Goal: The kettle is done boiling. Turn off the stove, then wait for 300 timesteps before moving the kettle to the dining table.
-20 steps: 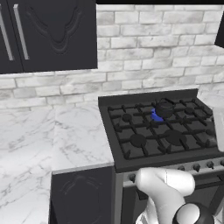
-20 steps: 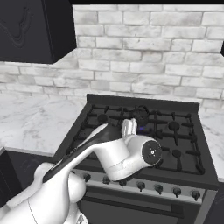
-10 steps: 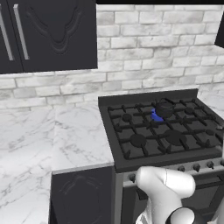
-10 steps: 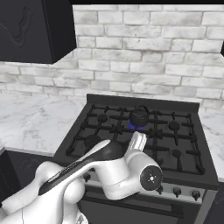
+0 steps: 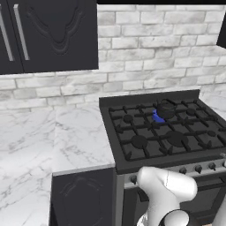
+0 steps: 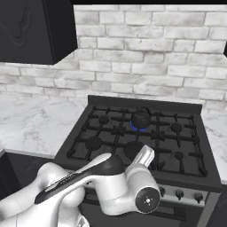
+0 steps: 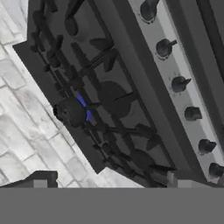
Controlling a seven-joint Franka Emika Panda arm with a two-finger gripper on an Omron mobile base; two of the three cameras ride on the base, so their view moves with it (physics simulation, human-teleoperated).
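The small black kettle [image 5: 166,109] [image 6: 141,118] [image 7: 70,112] stands on a rear middle burner of the black stove [image 5: 145,152] [image 6: 106,133] [image 7: 118,57]. A blue flame [image 6: 138,128] [image 7: 83,104] burns under it. A row of dark knobs [image 5: 198,168] [image 6: 179,193] [image 7: 179,84] runs along the silver front strip. My gripper [image 7: 107,181] hangs above the stove's front edge, well short of the kettle. Its fingertips [image 7: 40,179] sit far apart, open, with nothing between them. In the right base view my wrist [image 6: 142,156] hovers over the front burners. The dining table is out of view.
A white marble counter [image 5: 53,132] lies left of the stove, over a black cabinet door [image 5: 84,198]. More marble [image 6: 218,128] lies to its right. Black upper cabinets [image 5: 48,35] hang on the grey brick wall [image 6: 146,48].
My arm has dropped and pulled back toward the stove's front strip. In the right base view the wrist no longer covers the kettle. The kettle and the flame are unchanged.
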